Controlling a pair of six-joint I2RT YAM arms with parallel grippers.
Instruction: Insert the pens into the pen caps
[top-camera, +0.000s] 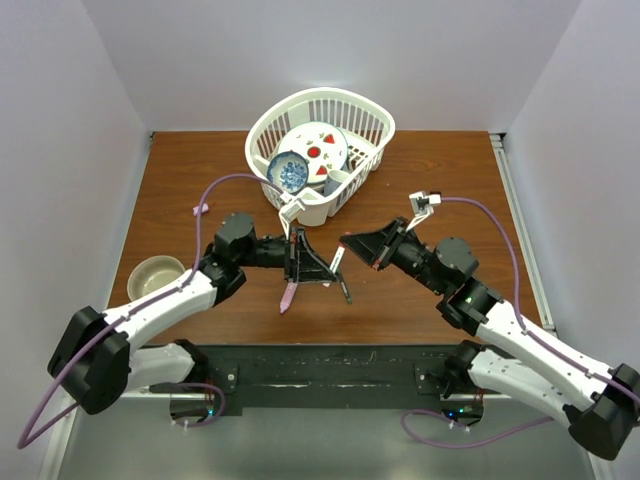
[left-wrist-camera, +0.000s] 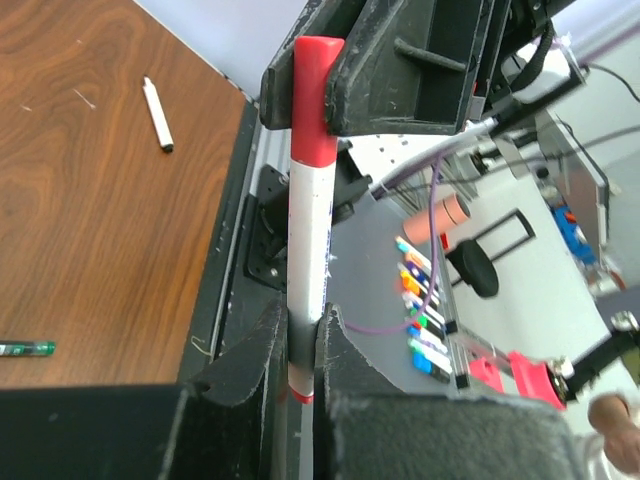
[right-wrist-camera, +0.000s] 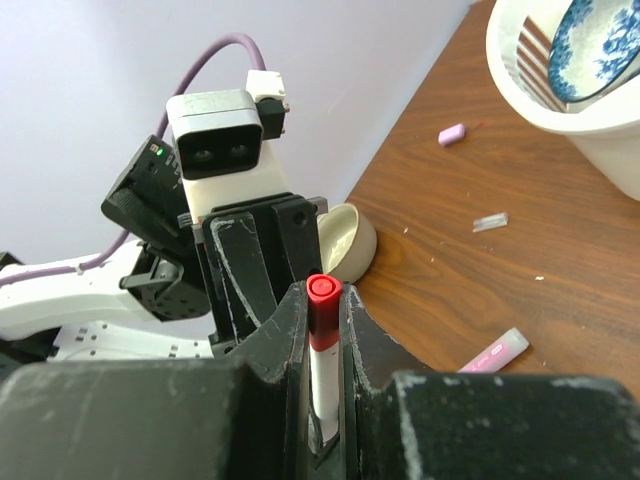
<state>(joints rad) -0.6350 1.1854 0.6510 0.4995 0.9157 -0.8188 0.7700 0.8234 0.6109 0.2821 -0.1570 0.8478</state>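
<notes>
A white-barrelled pen (left-wrist-camera: 308, 230) spans the gap between my two grippers above the middle of the table. My left gripper (left-wrist-camera: 300, 338) is shut on its lower barrel. The red pen cap (left-wrist-camera: 317, 100) sits on the pen's other end, and my right gripper (right-wrist-camera: 325, 302) is shut on that cap (right-wrist-camera: 323, 290). In the top view the two grippers (top-camera: 318, 265) (top-camera: 350, 245) meet tip to tip. A pink marker (top-camera: 288, 295) and a thin dark pen (top-camera: 345, 290) lie on the table below them. A pale pink cap (right-wrist-camera: 452, 134) lies apart on the wood.
A white basket (top-camera: 370, 120) with dishes stands at the back centre. A beige bowl (top-camera: 157, 275) sits at the left. Another white pen (left-wrist-camera: 157, 113), a green-tinted pen (left-wrist-camera: 25, 348) and a small clear piece (right-wrist-camera: 490, 222) lie on the wood.
</notes>
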